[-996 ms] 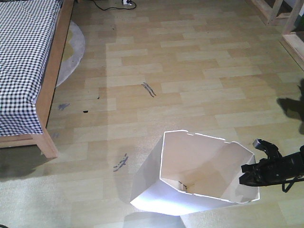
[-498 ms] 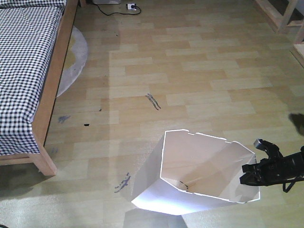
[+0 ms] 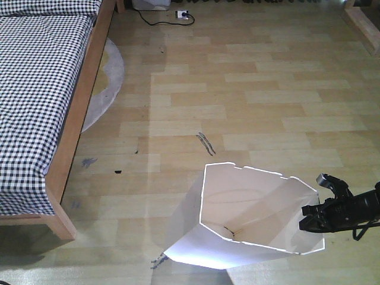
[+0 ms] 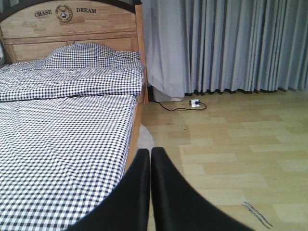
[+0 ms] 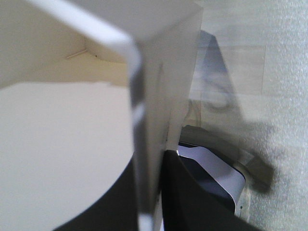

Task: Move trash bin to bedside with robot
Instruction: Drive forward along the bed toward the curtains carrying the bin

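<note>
The tall white plastic trash bin (image 3: 249,208) is held up off the wood-plank floor (image 3: 267,89), well apart from the light-brown wooden bed (image 3: 77,136). The black right hand (image 3: 310,218) pinches its thin rim wall, which is probably light and flexible. The left hand (image 4: 150,166) is pressed together, empty.

You are working in a bedroom of a home. A bed (image 4: 67,144) with black-and-white checked bedding and a pillow (image 4: 82,53) stands against a wooden headboard (image 4: 72,24) lettered "CHASE DREAM". Floor-length grey curtains (image 4: 231,43) hang beside it. The floor (image 3: 249,101) is pale wood-look planking. A rounded grey rug (image 3: 107,83) shows at the bed frame's edge, and a white power strip (image 4: 195,102) with a black cable lies near the curtains.
</note>
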